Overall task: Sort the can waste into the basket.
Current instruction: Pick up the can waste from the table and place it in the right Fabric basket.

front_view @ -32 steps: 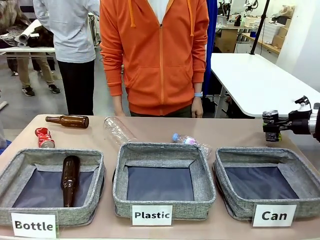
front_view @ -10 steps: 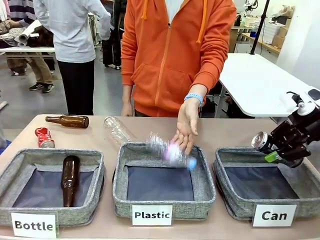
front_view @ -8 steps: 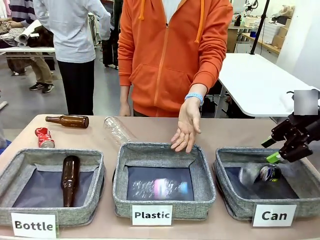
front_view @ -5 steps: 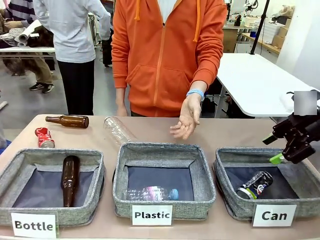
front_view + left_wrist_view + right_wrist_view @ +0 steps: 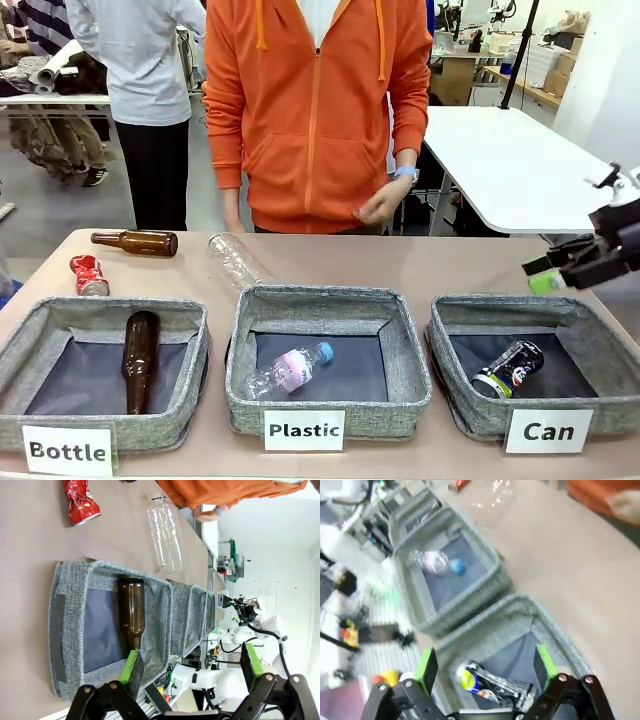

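Since half a second back, our right gripper is rising off the basket labelled "Can", its fingers spread wide and holding nothing. Below it, the black can is now lying still on its side on the dark lining, near the front wall. We are holding our left gripper wide apart too, empty, off to the side of the "Bottle" basket. Outward from there, the red can is lying on the table just behind that basket's far left corner, with 1 brown bottle near it. We are judging this crushed can light, thin-walled and yielding, its dented faces likely slippery. We would take it across the crumpled middle, squeezing gently.
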Action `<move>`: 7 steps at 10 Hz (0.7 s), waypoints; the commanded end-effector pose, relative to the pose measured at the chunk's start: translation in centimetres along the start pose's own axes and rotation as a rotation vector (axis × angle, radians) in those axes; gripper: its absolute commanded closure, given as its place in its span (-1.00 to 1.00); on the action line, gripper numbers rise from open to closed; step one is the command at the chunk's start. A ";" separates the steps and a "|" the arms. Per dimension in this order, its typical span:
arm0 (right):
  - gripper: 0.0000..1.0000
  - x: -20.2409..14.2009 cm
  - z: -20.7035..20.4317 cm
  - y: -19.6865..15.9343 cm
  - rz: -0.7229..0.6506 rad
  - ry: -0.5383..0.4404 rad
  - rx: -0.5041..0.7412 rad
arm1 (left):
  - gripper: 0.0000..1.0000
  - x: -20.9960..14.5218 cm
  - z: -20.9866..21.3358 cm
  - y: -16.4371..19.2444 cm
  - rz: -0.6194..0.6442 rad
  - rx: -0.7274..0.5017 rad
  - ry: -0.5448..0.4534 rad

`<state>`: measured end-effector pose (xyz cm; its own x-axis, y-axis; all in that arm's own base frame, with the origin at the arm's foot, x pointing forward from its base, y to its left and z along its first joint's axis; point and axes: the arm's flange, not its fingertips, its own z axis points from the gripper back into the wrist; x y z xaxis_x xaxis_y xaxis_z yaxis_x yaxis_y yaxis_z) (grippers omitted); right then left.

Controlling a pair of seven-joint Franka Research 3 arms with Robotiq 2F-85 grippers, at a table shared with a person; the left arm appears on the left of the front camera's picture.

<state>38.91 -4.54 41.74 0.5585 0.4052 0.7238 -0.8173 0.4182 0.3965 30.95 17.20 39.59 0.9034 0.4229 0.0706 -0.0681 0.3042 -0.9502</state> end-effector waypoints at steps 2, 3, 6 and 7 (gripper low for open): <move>-1.00 0.9 3.1 -1.0 -0.502 -0.428 0.131 | -1.00 -0.1 0.0 -0.3 0.010 -0.014 -0.002; -1.00 0.7 4.1 -1.6 -0.614 -0.494 0.205 | -1.00 -0.1 0.0 -0.3 0.010 -0.014 -0.002; -1.00 0.1 5.6 -3.7 -0.816 -0.614 0.287 | -1.00 -0.1 0.0 -0.3 0.010 -0.014 -0.002; -1.00 -0.1 5.8 -4.2 -0.833 -0.646 0.304 | -1.00 -0.1 0.0 -0.3 0.010 -0.014 -0.002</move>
<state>40.77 -11.53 42.55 0.8696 -0.3879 0.3057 -0.2694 0.1463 0.9519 30.94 17.19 39.62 0.9033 0.4230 0.0711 -0.0677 0.3043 -0.9502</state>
